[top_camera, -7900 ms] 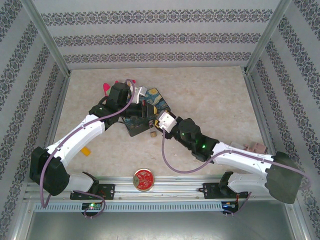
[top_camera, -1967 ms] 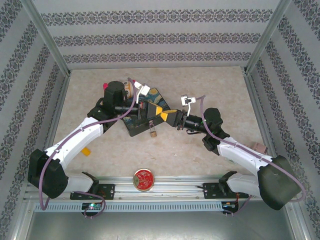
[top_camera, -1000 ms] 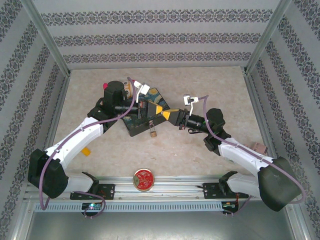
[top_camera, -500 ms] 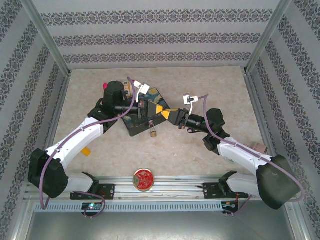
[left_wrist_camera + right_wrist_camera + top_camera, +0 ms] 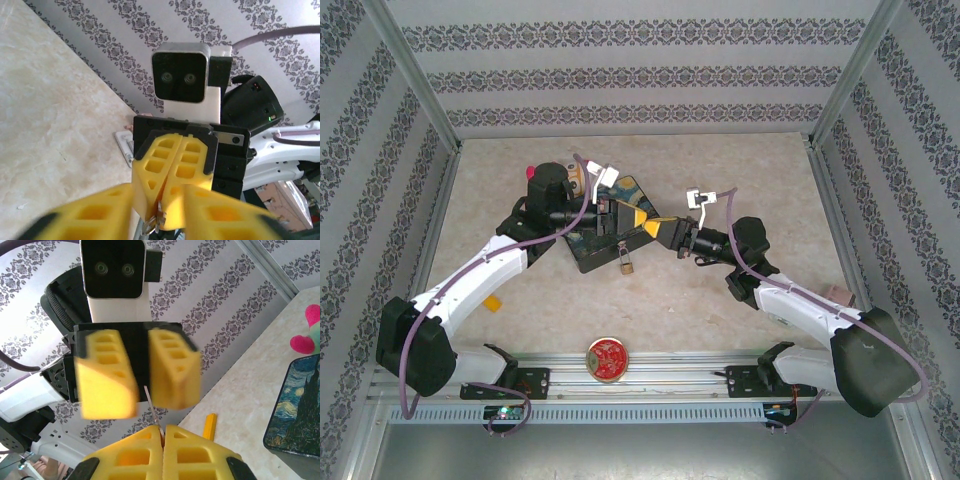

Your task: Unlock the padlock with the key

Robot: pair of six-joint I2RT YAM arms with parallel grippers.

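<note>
The small brass padlock lies at the front edge of a dark box with a starry-night lid. Above that box my two grippers meet tip to tip. My right gripper is shut on the thin silvery key, whose blade sticks out toward the left gripper. In the left wrist view the key and its ring hang from the right gripper's closed fingers. My left gripper is open, its yellow fingers standing either side of the key blade without gripping it.
A round red tin sits near the front rail. A yellow stick lies by the left arm, a pink toy behind the box, and a small pale object at the right wall.
My left gripper has opened and let go of the key, which now stays in the shut right gripper. Both arms have barely shifted.
</note>
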